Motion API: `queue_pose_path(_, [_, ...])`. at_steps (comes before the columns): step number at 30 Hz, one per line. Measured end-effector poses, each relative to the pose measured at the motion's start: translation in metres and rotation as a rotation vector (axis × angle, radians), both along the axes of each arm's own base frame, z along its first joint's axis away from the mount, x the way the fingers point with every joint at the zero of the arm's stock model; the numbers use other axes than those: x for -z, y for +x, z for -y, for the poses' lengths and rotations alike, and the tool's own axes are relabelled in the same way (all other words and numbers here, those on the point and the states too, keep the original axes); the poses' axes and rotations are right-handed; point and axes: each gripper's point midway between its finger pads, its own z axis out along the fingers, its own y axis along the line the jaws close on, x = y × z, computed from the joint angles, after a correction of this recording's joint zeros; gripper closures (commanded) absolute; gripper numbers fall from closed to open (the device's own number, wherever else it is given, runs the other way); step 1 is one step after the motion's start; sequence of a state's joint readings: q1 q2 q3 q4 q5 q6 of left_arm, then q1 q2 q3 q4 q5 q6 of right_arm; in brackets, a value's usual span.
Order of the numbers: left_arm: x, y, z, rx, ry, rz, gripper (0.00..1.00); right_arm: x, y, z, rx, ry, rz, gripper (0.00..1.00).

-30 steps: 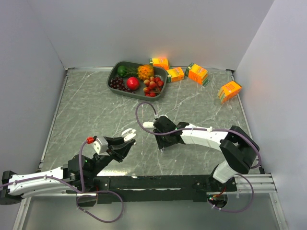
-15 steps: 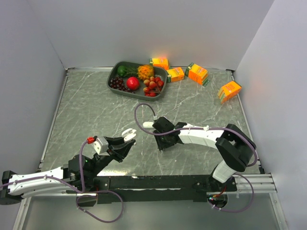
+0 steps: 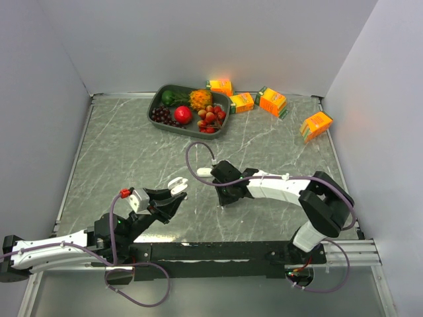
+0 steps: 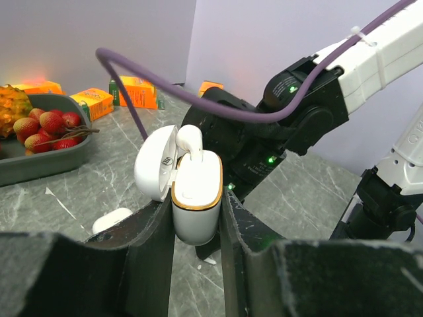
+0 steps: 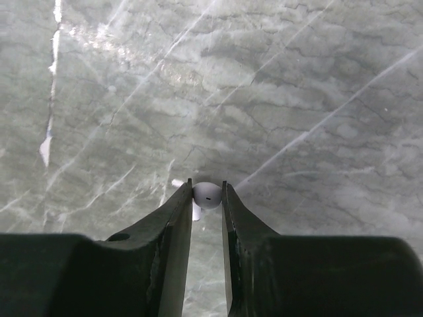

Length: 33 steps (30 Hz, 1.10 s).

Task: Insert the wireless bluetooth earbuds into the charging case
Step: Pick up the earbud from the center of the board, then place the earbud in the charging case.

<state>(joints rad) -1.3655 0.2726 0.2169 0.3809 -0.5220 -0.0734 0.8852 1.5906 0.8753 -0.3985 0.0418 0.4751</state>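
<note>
As the right fingers narrow, they now pinch the earbud between them on the desk | left fingers clamp the open case | insertion likely next

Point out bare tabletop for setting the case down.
Bare: the left marble between fruit tray and left arm; also right, between juice cartons and right arm. Crowded: back edge, and centre around left tool and right tool.

Desk | far centre-left: fruit tray | right of tray along far edge: three cartons; fourth carton far right | near left: charging case between left fingers, seated earbud upright in it | centre: loose earbud on desk between right fingers, touching both | second case on desk just to their left
</note>
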Motion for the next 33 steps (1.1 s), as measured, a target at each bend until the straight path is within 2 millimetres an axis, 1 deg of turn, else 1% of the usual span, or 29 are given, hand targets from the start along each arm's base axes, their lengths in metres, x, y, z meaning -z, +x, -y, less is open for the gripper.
queue_pose_path(2, [0.0, 0.0, 0.0, 0.0, 0.0, 0.0, 0.99, -0.008, 0.0, 0.0, 0.004, 0.017, 0.014, 0.85])
queue_pose_path(4, [0.0, 0.0, 0.0, 0.0, 0.0, 0.001, 0.99, -0.022, 0.002, -0.002, 0.007, 0.049, 0.04, 0.87])
queue_pose_path(6, [0.0, 0.0, 0.0, -0.002, -0.001, 0.0, 0.99, -0.042, 0.005, -0.005, 0.016, 0.1, 0.082, 0.91])
queue_pose_path(11, [-0.001, 0.002, -0.002, -0.014, -0.009, -0.001, 0.99, -0.114, 0.011, -0.006, 0.045, 0.298, 0.247, 0.98])
queue_pose_path(12, [-0.002, 0.003, -0.002, -0.019, -0.013, 0.0, 0.99, -0.134, 0.012, -0.005, 0.054, 0.36, 0.303, 0.99])
queue_pose_path(14, [-0.001, 0.004, -0.001, -0.029, -0.014, 0.001, 0.99, -0.167, 0.013, -0.003, 0.066, 0.463, 0.398, 1.0])
queue_pose_path(16, [0.001, 0.006, 0.001, -0.036, -0.008, -0.001, 0.99, -0.195, 0.014, 0.001, 0.077, 0.543, 0.483, 1.0])
queue_pose_path(18, [0.004, 0.008, 0.004, -0.045, 0.002, -0.001, 0.99, -0.217, 0.016, 0.004, 0.087, 0.596, 0.553, 1.0])
queue_pose_path(20, [0.007, 0.011, 0.009, -0.059, 0.022, 0.001, 0.99, -0.234, 0.018, 0.005, 0.087, 0.623, 0.617, 1.0])
queue_pose_path(24, [0.015, 0.017, 0.018, -0.083, 0.059, 0.005, 0.99, -0.25, 0.015, 0.0, 0.049, 0.629, 0.703, 1.0])
queue_pose_path(26, [0.015, 0.019, 0.021, -0.094, 0.061, 0.011, 0.99, -0.257, 0.013, -0.004, 0.025, 0.625, 0.749, 1.0])
queue_pose_path(28, [0.014, 0.022, 0.024, -0.108, 0.051, 0.015, 0.99, -0.268, 0.009, -0.009, -0.002, 0.628, 0.81, 1.0])
queue_pose_path(33, [0.012, 0.036, 0.025, -0.146, 0.037, 0.021, 0.99, -0.303, 0.001, -0.018, -0.042, 0.648, 0.976, 1.0])
